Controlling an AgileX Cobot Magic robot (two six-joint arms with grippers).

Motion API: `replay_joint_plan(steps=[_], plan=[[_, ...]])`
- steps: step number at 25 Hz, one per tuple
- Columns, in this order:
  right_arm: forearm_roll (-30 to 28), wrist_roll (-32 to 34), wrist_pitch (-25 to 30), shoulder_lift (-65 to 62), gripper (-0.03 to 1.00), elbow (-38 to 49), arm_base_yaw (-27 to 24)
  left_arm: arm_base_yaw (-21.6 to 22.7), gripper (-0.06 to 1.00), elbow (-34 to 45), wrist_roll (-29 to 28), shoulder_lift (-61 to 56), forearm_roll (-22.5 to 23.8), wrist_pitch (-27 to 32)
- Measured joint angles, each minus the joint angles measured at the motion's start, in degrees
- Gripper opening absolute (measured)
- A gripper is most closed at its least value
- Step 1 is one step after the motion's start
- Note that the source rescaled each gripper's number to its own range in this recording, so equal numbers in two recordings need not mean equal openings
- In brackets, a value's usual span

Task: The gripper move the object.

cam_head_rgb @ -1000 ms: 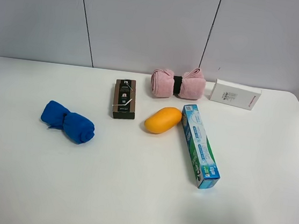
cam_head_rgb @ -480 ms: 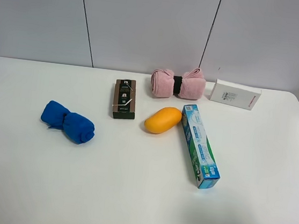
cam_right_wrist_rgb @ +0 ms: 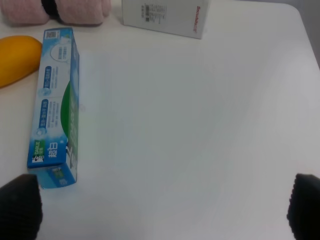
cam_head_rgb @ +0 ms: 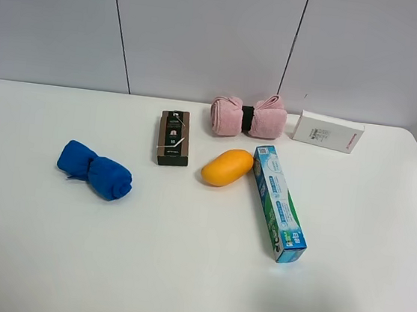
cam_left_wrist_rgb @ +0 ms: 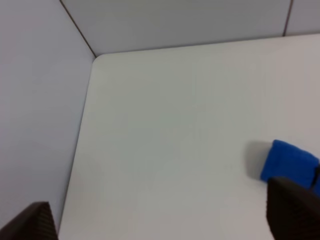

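A: Right end effector [cam_right_wrist_rgb: 160, 210] had its fingers wide apart, nothing between, over bare counter [cam_right_wrist_rgb: 200, 125]. Left end effector [cam_left_wrist_rgb: 160, 220] likewise apart, empty.

B: Pink towel [cam_head_rgb: 248, 117]?

A: Sat at the counter's back edge by the wall, between the brown box [cam_head_rgb: 173, 138] and white box [cam_head_rgb: 328, 131], just behind the mango [cam_head_rgb: 227, 167].

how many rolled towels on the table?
2. The pink rolled towel lies at the back by the wall, left of the white box. The blue rolled towel lies toward the left side, left of the dark box. Nothing seems hidden.
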Motion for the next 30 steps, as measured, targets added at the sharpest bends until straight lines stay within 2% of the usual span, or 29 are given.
replay_joint_plan(steps=[8,17,26,30], plan=[[0.0,0.0,0.0,0.0,1.0,0.0,0.0,0.0,0.76,14.91,-0.21,-18.38,-7.25,-0.63],[0.0,0.0,0.0,0.0,1.0,0.0,0.0,0.0,0.76,27.28,-0.28,-35.54,-9.02,-2.63],[0.0,0.0,0.0,0.0,1.0,0.0,0.0,0.0,0.76,33.9,-0.28,-44.11,-9.01,-2.92],[0.0,0.0,0.0,0.0,1.0,0.0,0.0,0.0,0.76,34.55,-0.28,-46.42,-9.01,-2.34]])
